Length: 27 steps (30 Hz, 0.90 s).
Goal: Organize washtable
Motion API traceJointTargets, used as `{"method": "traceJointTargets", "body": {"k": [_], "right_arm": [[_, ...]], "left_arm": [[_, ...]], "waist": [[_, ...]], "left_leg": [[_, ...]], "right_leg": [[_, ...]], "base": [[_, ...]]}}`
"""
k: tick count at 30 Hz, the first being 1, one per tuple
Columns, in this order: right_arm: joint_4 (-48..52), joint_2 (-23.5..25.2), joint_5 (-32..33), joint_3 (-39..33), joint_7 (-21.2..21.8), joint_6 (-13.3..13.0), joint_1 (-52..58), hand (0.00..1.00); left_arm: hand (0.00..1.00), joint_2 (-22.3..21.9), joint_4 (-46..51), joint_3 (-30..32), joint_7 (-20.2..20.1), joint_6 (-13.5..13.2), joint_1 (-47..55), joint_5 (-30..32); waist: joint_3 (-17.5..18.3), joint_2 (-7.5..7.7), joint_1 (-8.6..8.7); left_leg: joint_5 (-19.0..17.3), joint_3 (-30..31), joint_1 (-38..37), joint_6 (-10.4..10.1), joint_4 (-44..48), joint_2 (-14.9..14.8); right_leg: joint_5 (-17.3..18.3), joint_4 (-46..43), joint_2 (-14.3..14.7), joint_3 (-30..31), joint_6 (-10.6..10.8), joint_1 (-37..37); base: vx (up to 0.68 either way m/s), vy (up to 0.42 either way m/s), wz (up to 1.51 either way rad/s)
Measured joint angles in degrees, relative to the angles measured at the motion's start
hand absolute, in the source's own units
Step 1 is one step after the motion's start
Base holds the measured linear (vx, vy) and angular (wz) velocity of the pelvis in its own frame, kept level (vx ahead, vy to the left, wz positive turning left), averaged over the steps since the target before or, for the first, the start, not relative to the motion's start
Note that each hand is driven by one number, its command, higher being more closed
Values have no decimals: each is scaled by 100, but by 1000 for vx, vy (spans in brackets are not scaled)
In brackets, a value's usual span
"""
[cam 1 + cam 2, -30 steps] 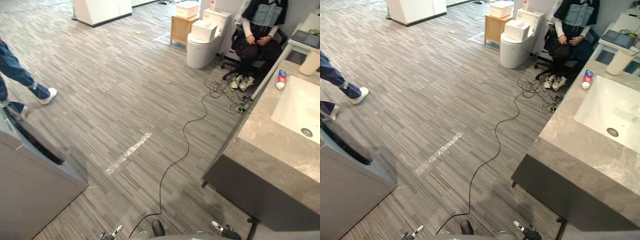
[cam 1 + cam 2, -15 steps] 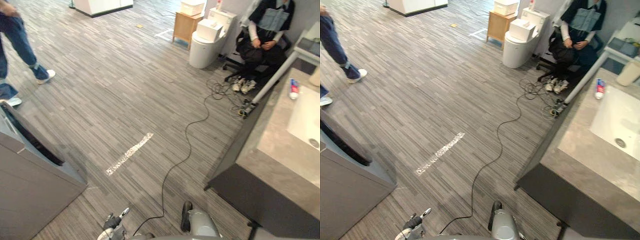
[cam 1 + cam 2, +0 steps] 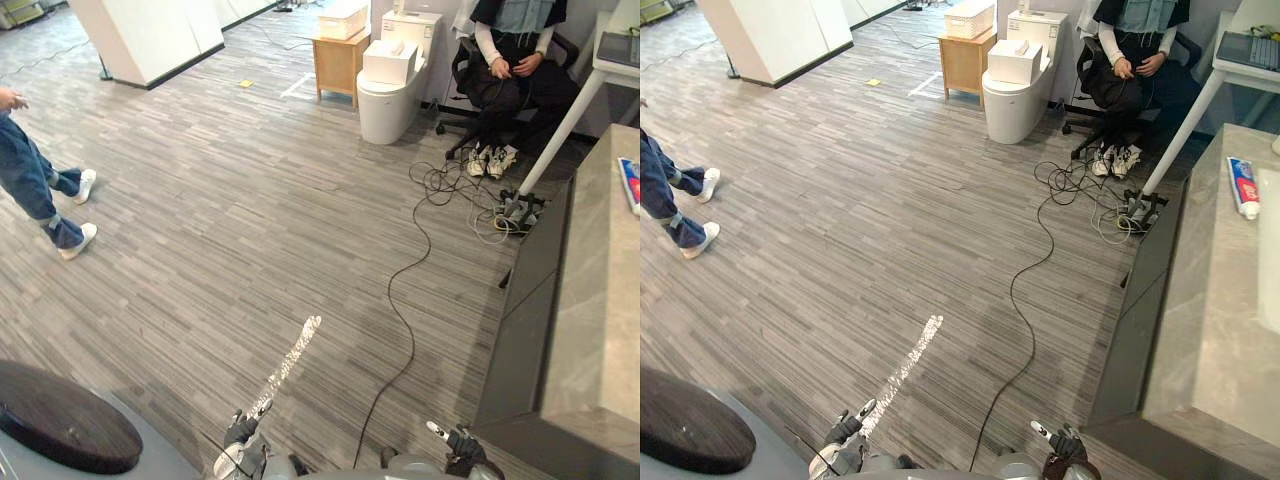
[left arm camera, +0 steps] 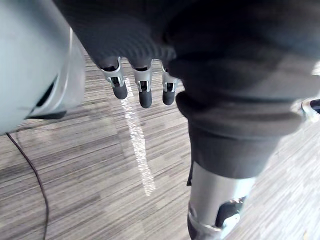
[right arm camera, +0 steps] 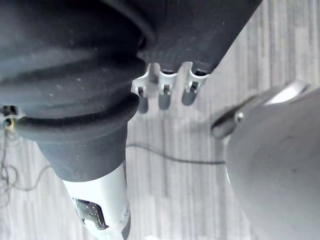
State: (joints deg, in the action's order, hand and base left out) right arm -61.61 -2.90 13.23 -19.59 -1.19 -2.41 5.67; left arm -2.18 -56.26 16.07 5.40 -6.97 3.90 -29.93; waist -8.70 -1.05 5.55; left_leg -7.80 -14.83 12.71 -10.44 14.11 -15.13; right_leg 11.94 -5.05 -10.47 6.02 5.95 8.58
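Left edge: a person in jeans point(image 3: 35, 185) is standing on the floor point(image 3: 220, 220), and a dark round disc point(image 3: 65, 425) is sitting in the near corner.
Low left: the left hand point(image 4: 145, 92) is hanging over the floor, fingers loose and straight, gripping nothing.
Middle: loads of bare floor is stretching ahead, with a white tape strip point(image 3: 288, 360) lying on it.
Low right: the right hand point(image 5: 165, 95) is dangling the same way, fingers relaxed and empty.
Right edge: the surface point(image 3: 600, 300) is running along this side, its long edge facing the open floor.
Far right: the toothpaste tube point(image 3: 1243, 187) is lying flat just beside the sink point(image 3: 1270, 260).
Versus earlier: the view is swinging right and moving forward, so the surface is taking up less room.
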Motion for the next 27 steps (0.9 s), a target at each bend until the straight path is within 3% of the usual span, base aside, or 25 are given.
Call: {"method": "traceJointTargets", "body": {"k": [2,4,5,7,8,9,11,12,14,15,16,18,20,21,22,23,24,25,26,27], "right_arm": [[6,-46,11,-5,12,28,11,0],[-2,63,-54,35,15,31,40,0],[-38,139,-89,37,23,36,49,0],[-72,188,-146,32,38,35,21,0],[-160,245,-151,16,40,27,-31,0],[-180,247,-139,-8,58,33,-34,0],[-218,221,-75,-42,100,28,9,0],[-196,187,87,-136,142,-2,53,0],[-142,141,192,-147,138,-5,93,0],[25,144,196,-112,136,-18,165,0],[129,168,205,-96,136,-69,244,0],[246,183,202,-84,113,-104,329,0],[248,190,203,-10,68,-99,471,0],[230,139,264,-97,43,-95,506,0],[260,-1,261,-167,13,-105,404,0],[313,7,259,-238,4,-111,314,0],[455,46,238,-253,0,-99,272,0],[604,90,213,-295,5,-100,337,0],[701,195,203,-522,23,-101,423,0],[755,185,201,-644,15,-97,451,0]], "left_arm": [[0,9,-15,69,11,-32,4,-96],[0,166,-17,169,-7,-48,-3,-98],[0,291,-45,320,-16,-20,55,-100],[0,357,-55,359,-16,17,116,-102],[0,419,-103,361,-28,27,237,-102],[0,440,-156,355,-32,36,236,-102],[0,493,-282,189,-37,93,265,30],[0,512,-346,-2,-15,106,286,354],[0,552,-429,-316,0,118,244,749],[0,570,-432,-546,-3,127,169,1031],[0,563,-437,-669,-8,127,3,1225],[0,499,-495,-704,-33,124,-276,1290],[0,388,-476,-710,-48,101,-375,1329],[0,212,-506,-690,-47,99,-420,1399],[0,50,-502,-658,-56,92,-422,1510],[0,-2,-495,-603,-50,87,-447,1553],[0,-90,-501,-442,-48,109,-506,1610],[0,-90,-504,-402,-39,134,-474,1610],[0,-124,-505,-400,-47,165,-458,1609],[0,-209,-502,-289,-72,168,-398,1608]], "waist": [[7,-11,-9],[-51,133,-24],[16,300,-160],[178,526,-161],[214,537,-152],[256,607,-148],[222,518,-120],[166,405,-79],[107,307,-34],[88,231,30],[63,210,63],[-49,188,172],[-115,187,308],[-241,29,325],[-242,-320,265],[-278,-316,212],[-305,-276,134],[-313,-174,168],[-351,-224,206],[-351,-336,178]], "left_leg": [[286,-255,95,54,476,-51],[-60,-291,121,126,879,-32],[-630,146,83,252,1203,364],[-791,451,-3,512,1214,730],[-873,122,-232,722,1198,799],[-906,-16,-366,776,1162,826],[-949,-378,-936,899,785,959],[-980,-580,-1556,985,309,999],[-978,-663,-2114,990,-97,1005],[-978,-718,-2404,990,-318,970],[-978,-821,-2576,989,-412,955],[-978,-878,-2774,989,-428,950],[-993,-908,-3076,932,-501,1099],[-982,-942,-3330,750,-543,1060],[-806,-1163,-3346,558,-529,899],[-673,-1276,-3360,526,-554,915],[-484,-1532,-3437,411,-618,1034],[-392,-1621,-3507,314,-561,1124],[-377,-1625,-3685,293,-288,1090],[-207,-1551,-3642,84,466,725]], "right_leg": [[172,-319,-1,142,52,-55],[140,-737,246,184,-84,-206],[0,-773,160,515,-274,-308],[-24,-926,13,754,-271,-425],[-53,-1540,-68,892,-221,-731],[-115,-1946,-92,894,-151,-919],[-601,-3192,-183,739,-182,-1538],[-722,-4220,-98,496,-59,-1940],[-195,-5158,99,-98,-365,-2378],[179,-5466,280,-672,-680,-2753],[397,-5281,525,-1162,-872,-3103],[413,-4215,851,-1666,-974,-3412],[-426,-2146,1023,-2087,-1024,-3282],[-1383,-1632,1141,-2487,-1794,-3030],[-1483,-1703,1214,-3071,-1569,-3137],[-1319,-1935,1088,-3529,-1293,-3242],[-722,-2247,733,-4438,-731,-3249],[112,-2522,393,-5003,-837,-3053],[397,-2722,490,-4951,-1587,-2893],[494,-2645,754,-4947,-1745,-2567]], "base": [[494,443,-69],[468,275,-86],[377,283,-118],[371,326,-118],[390,281,-97],[469,268,-109],[377,208,-83],[370,209,-72],[342,153,-56],[392,96,-39],[399,69,-28],[560,-13,8],[538,-39,17],[544,-4,-55],[514,-20,-83],[479,-70,-115],[331,-129,-69],[399,-196,-51],[452,-209,-36],[360,-169,-41]]}}
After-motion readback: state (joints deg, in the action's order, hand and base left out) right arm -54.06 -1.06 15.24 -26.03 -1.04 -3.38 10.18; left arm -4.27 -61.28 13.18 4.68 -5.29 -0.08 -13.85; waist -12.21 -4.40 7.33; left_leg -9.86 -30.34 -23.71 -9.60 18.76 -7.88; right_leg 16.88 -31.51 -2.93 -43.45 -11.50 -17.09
